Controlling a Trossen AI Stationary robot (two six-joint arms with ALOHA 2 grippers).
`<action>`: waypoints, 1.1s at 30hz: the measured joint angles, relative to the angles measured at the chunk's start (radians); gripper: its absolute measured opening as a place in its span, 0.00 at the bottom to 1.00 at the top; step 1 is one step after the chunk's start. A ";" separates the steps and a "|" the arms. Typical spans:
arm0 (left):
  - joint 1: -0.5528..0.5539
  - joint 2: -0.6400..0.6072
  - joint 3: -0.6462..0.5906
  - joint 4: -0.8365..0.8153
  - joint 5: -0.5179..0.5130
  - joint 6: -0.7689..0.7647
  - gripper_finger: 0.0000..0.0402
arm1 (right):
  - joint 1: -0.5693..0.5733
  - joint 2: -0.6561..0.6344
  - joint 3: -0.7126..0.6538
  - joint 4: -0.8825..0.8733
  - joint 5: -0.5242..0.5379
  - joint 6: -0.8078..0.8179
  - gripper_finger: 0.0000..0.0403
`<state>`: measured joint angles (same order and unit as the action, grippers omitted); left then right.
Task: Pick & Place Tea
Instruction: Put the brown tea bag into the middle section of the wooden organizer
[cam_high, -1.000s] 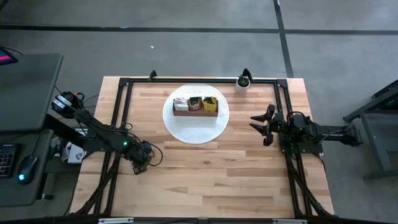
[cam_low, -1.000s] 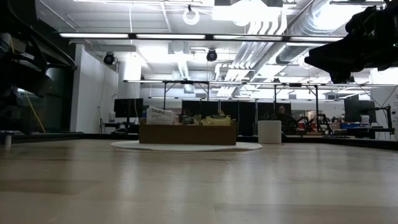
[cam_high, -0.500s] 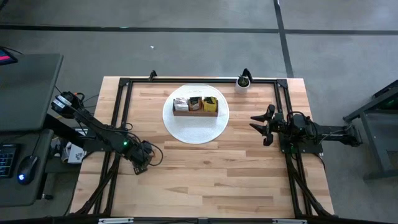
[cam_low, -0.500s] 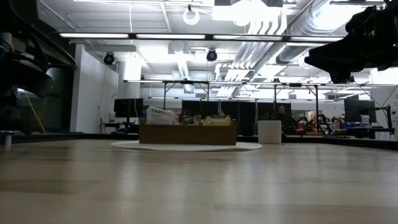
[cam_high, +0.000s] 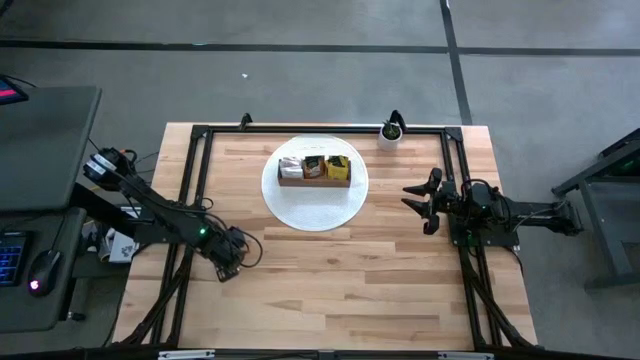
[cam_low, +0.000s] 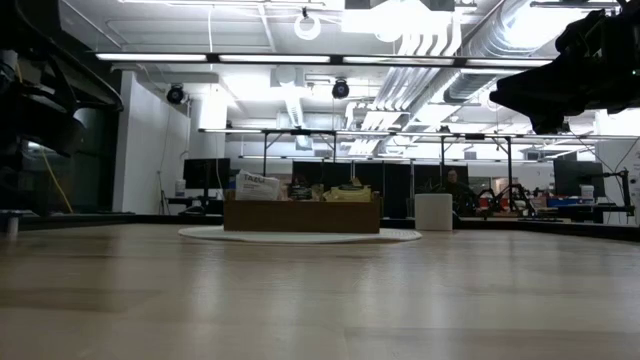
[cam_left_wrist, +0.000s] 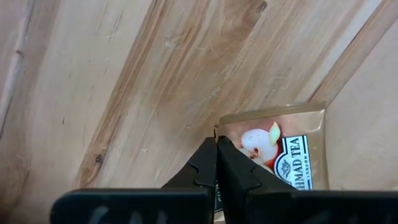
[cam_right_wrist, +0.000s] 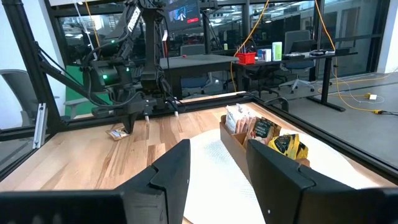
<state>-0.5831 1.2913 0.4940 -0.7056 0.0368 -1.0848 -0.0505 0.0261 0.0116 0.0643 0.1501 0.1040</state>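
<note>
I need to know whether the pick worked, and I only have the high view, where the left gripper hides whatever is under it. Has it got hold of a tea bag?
Observer: Yes. The left wrist view shows the left gripper shut on the edge of a tan tea sachet lying on the table.
Operator: Is the sachet lifted yet?
Observer: It looks flat on the wood; I cannot tell for sure.
Operator: And the box contents?
Observer: The right wrist view shows sachets standing in the wooden box, white ones at one end and yellow-green ones at the other.
</note>
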 joint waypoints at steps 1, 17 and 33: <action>0.000 0.002 0.009 -0.012 -0.006 0.003 0.00 | 0.000 0.000 0.000 0.000 0.000 0.000 0.38; 0.000 0.005 0.198 -0.176 -0.214 0.047 0.00 | 0.000 0.000 0.000 0.000 0.000 0.000 0.38; 0.104 0.010 0.537 -0.405 -0.560 0.434 0.00 | 0.000 0.000 0.000 0.000 0.000 0.000 0.38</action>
<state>-0.4792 1.3016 1.0313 -1.1105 -0.5228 -0.6512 -0.0505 0.0257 0.0116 0.0643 0.1501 0.1040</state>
